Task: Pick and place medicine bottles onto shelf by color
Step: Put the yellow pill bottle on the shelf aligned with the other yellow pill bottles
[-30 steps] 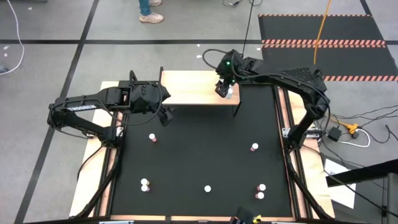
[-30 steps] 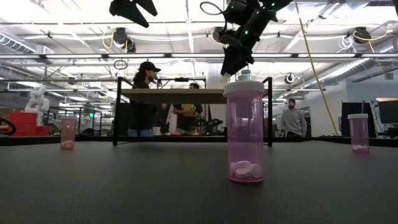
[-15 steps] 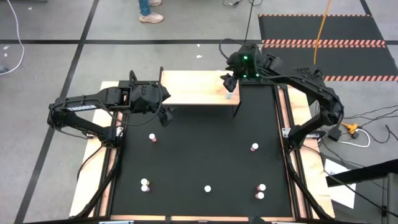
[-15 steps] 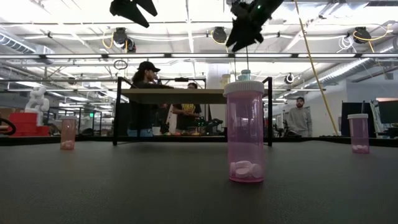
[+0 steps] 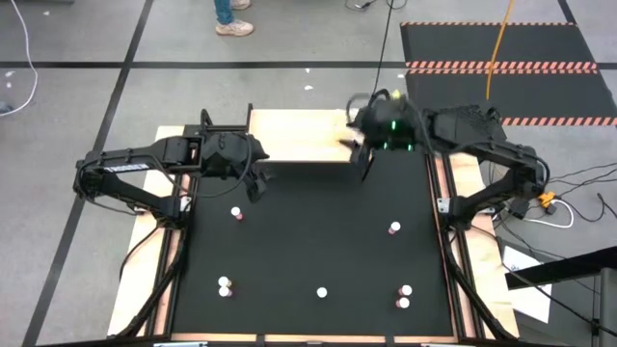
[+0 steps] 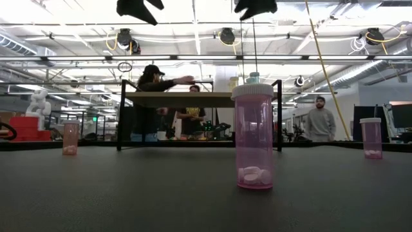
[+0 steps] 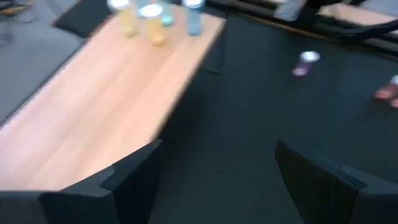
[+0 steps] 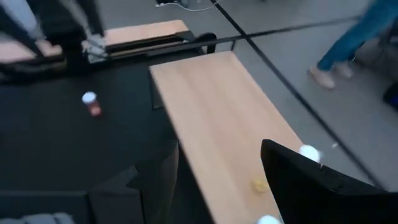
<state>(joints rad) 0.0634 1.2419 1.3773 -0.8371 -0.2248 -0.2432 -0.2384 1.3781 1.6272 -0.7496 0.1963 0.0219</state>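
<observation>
My right hand (image 5: 359, 145) hovers over the shelf's (image 5: 299, 135) near corner, fingers spread, empty. My left hand (image 5: 256, 183) hangs wide beside the shelf, a smooth tan board. Tiny capped bottles (image 7: 152, 15) stand clustered there.

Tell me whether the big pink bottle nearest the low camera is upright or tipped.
Upright. The pink bottle stands on its base on the black mat, white cap on top, pills lying at its bottom.

Left gripper (image 5: 256, 181) over the black mat (image 5: 308, 241), just off the shelf's (image 5: 294, 135) left front corner. Right gripper (image 5: 355, 143) blurred at the shelf's right end. Seven white-capped bottles on the mat, one (image 5: 236, 214) below the left gripper.
</observation>
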